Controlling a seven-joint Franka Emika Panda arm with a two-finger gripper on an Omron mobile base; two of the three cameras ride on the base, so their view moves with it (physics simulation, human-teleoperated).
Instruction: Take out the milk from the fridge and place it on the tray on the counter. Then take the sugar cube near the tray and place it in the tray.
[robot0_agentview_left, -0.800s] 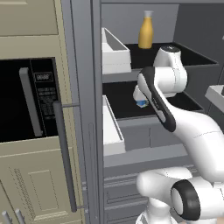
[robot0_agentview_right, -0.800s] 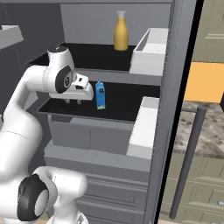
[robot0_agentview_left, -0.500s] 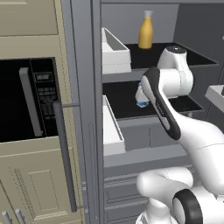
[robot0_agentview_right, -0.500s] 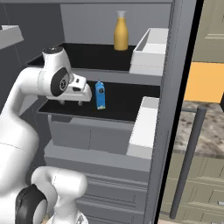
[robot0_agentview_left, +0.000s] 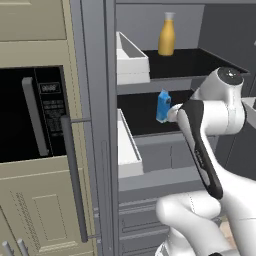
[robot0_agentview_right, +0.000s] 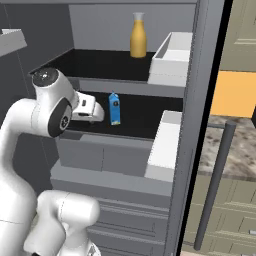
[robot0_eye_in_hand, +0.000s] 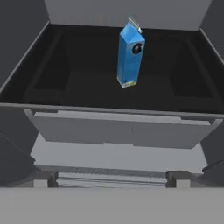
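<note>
The milk (robot0_eye_in_hand: 130, 54), a small blue carton with a gabled top, stands upright on the black middle shelf (robot0_eye_in_hand: 87, 89) of the open fridge (robot0_agentview_left: 95, 100). From the left the milk (robot0_agentview_left: 163, 106) shows just left of my white hand, and from the right the milk (robot0_agentview_right: 114, 109) stands just right of it. My gripper (robot0_eye_in_hand: 112, 179) is open, level with the shelf's front edge and short of the carton, with nothing between its fingers. The gripper (robot0_agentview_right: 101, 116) stays a small gap from the carton. The tray and the sugar cube are out of view.
A yellow-orange bottle (robot0_agentview_left: 166, 41) stands on the shelf above. White door bins (robot0_agentview_right: 170, 57) hang on the open door, one lower bin (robot0_agentview_left: 127, 145) beside the milk's shelf. A black microwave (robot0_agentview_left: 30, 115) sits left of the fridge. A strip of speckled counter (robot0_agentview_right: 245, 150) lies at right.
The arm's elbow has swung aside and the hand has dipped slightly in front of the middle shelf. The milk has not moved and now shows clear of the arm in the left base view.
</note>
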